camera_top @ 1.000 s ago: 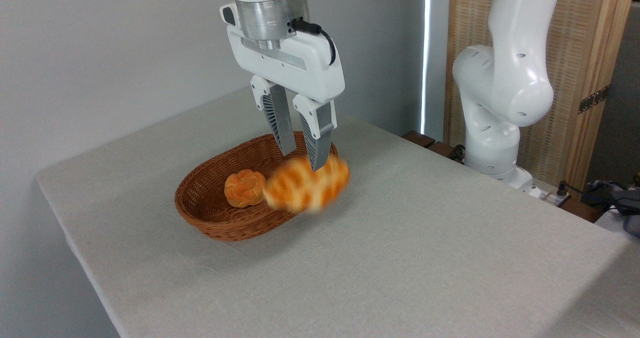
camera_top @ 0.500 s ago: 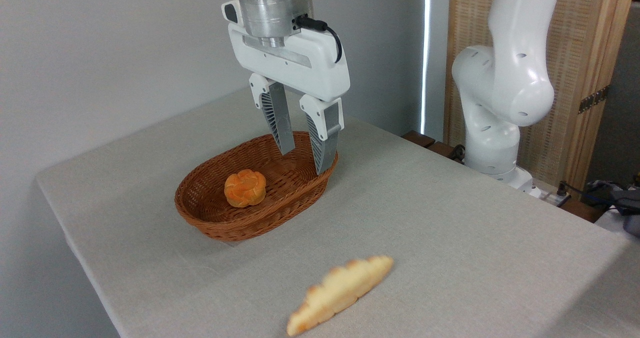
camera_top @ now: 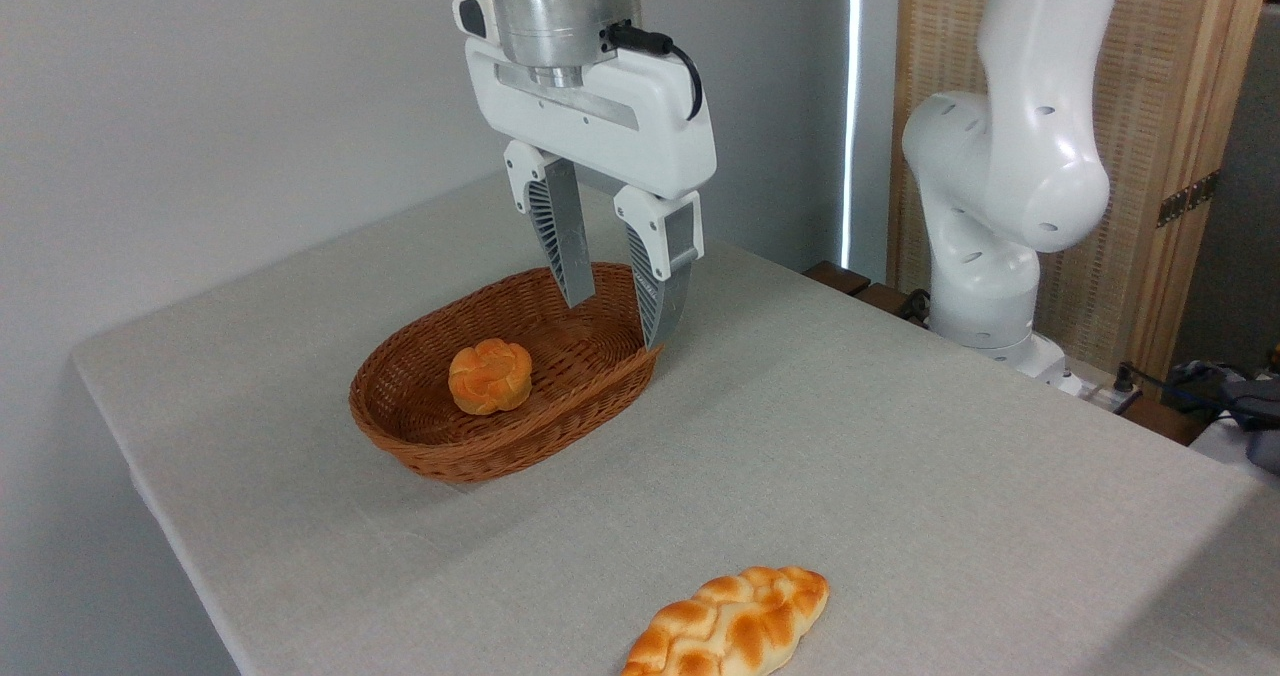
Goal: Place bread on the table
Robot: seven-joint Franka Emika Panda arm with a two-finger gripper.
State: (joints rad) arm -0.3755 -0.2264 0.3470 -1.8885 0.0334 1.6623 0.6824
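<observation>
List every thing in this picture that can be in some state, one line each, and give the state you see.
gripper: open, empty, fingers pointing down above the basket's right end.
braided loaf: lying flat on the table near the front edge, apart from the basket, its lower end cut off by the picture.
small round bun: sitting inside the basket.
basket: upright on the table, holding only the bun.
table: covered with a light cloth.

The gripper (camera_top: 618,321) hangs vertically from the wrist at upper centre of the frame, fingers (camera_top: 562,246) pointing down, spread apart and empty. The white arm base stands at right.
</observation>
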